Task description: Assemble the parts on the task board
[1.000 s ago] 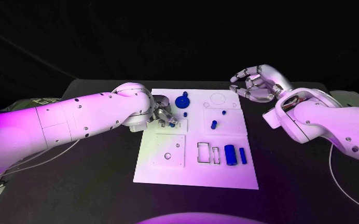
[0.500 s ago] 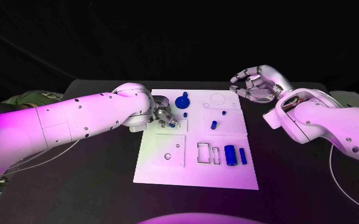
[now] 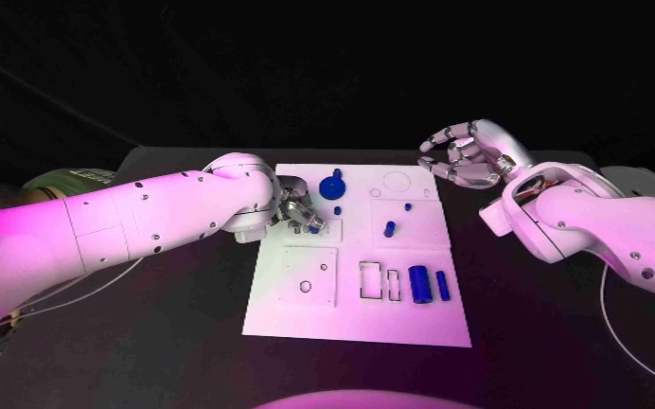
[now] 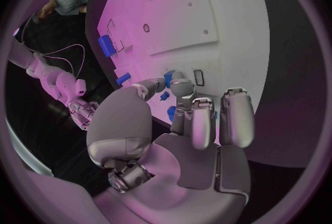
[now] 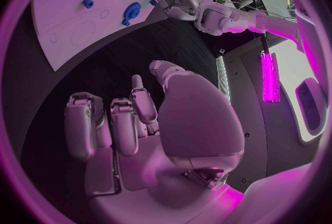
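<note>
- at the near end of the task board [image 3: 358, 324] two blue cylinders lie side by side, a thick one [image 3: 420, 283] and a thin one [image 3: 444, 283], just beside two empty rectangular slots [image 3: 380, 279]; a square panel with a small round hole [image 3: 306, 285] sits to their left; these are untouched and are judged to be later work;
- mid-board, the left hand [image 3: 300, 214] is bent down onto the board's left edge, fingertips gathered over a small blue part [image 4: 171, 114]; in the left wrist view blue shows between the fingertips, but whether the part is pinched or merely touched cannot be told;
- the step in hand is judged to be the seating or picking of that small part; it would be done well by the fingertips being kept low and close, the part being held upright over its recess, and pressure being applied straight down rather than sideways, so that the nearby blue pegs [image 3: 391, 227] are not knocked;
- the wrist should be kept steady, since the fingers hide the part from the head view;
- farther off, a blue round knob [image 3: 332, 186] stands near the board's far edge, beside an empty circular outline [image 3: 398, 180];
- the right hand [image 3: 463, 155] is held off the board's far right corner, above the black table [image 3: 178, 314], fingers curled inward with nothing in them; it is best kept well apart.
</note>
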Robot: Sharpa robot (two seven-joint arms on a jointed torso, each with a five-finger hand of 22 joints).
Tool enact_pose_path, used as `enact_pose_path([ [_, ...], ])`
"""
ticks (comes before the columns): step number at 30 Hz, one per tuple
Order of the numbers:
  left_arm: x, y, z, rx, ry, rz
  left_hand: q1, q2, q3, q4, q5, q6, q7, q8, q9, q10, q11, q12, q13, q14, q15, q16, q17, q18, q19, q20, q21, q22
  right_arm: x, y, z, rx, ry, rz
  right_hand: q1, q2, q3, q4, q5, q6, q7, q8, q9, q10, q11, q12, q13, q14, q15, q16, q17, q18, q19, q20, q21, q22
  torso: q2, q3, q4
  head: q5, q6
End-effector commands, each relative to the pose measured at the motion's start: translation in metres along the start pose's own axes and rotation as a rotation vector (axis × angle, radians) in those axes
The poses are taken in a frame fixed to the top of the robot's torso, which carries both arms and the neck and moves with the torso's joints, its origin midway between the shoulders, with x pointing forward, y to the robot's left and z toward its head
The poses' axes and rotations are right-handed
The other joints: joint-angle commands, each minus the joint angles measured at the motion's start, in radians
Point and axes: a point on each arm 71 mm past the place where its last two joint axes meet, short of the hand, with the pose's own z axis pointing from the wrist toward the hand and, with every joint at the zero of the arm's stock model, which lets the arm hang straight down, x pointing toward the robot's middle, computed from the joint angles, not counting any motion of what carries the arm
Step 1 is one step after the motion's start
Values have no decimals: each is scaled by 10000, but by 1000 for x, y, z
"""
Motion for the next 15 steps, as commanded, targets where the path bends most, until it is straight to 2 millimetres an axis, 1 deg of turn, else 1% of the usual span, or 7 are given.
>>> enact_pose_path([
  [1,1,-1,0,69,39,51,-98,-13,-69,12,-65,19,49,-45,9,48,-30,35,-6,1035,-75,57,2619,-141,16,-70,47,26,1,1,0,-55,124,-17,-96,20,40,11,30,-40,-21,46,-15,35,-10,26,-10,877,-66,-45,1847,104,181,-103,-46,1653,1,-2,5,-9,1],
  [3,1,-2,0,74,30,47,-97,-19,-106,35,-73,20,49,-46,12,48,-31,39,-8,1034,-76,55,2617,-139,12,-70,42,16,1,1,0,-55,125,-18,-96,20,40,11,30,-40,-21,46,-15,35,-10,26,-10,877,-66,-45,1847,104,181,-103,-46,1653,3,-4,6,-12,-21],
  [4,1,-2,0,78,26,45,-98,-21,-128,52,-78,21,49,-47,14,48,-30,41,-9,1034,-76,56,2618,-139,13,-71,42,17,1,1,0,-56,124,-18,-96,20,40,11,30,-40,-21,46,-15,35,-10,26,-10,877,-66,-45,1847,104,181,-103,-46,1653,2,-5,5,-17,-66],
  [6,1,-2,-1,92,22,42,-99,-21,-182,94,-87,24,48,-49,18,46,-31,42,-18,1034,-77,55,2616,-140,16,-72,45,25,1,0,0,-56,123,-18,-96,20,40,11,30,-40,-21,46,-15,35,-10,26,-10,877,-66,-45,1847,104,181,-103,-46,1653,3,-7,7,-18,-40],
  [7,1,-2,-1,106,22,43,-97,-30,-221,118,-96,25,47,-51,21,42,-31,37,-31,1032,-78,52,2610,-138,12,-73,39,15,1,0,0,-56,124,-17,-96,20,40,11,30,-40,-21,46,-15,35,-10,26,-10,877,-66,-45,1847,104,181,-103,-46,1653,3,-8,9,-22,-57],
  [9,1,-3,-1,126,30,47,-92,-44,-266,143,-107,21,48,-55,24,41,-31,46,-26,1032,-79,50,2607,-135,6,-74,32,0,1,0,0,-57,135,-13,-123,15,35,24,16,-42,-20,47,-16,29,-9,19,-19,874,-65,-50,1837,104,182,-102,-45,1655,9,-13,10,-23,-33],
  [15,0,-3,-4,178,34,42,-77,-94,-412,221,-129,13,50,-62,36,32,-31,67,-19,1028,-81,43,2594,-132,3,-79,24,-11,1,0,-1,-55,147,-5,-143,11,31,34,8,-44,-20,48,-17,33,-8,24,-15,877,-65,-45,1848,101,188,-102,-35,1661,3,-9,-7,-15,-48],
])
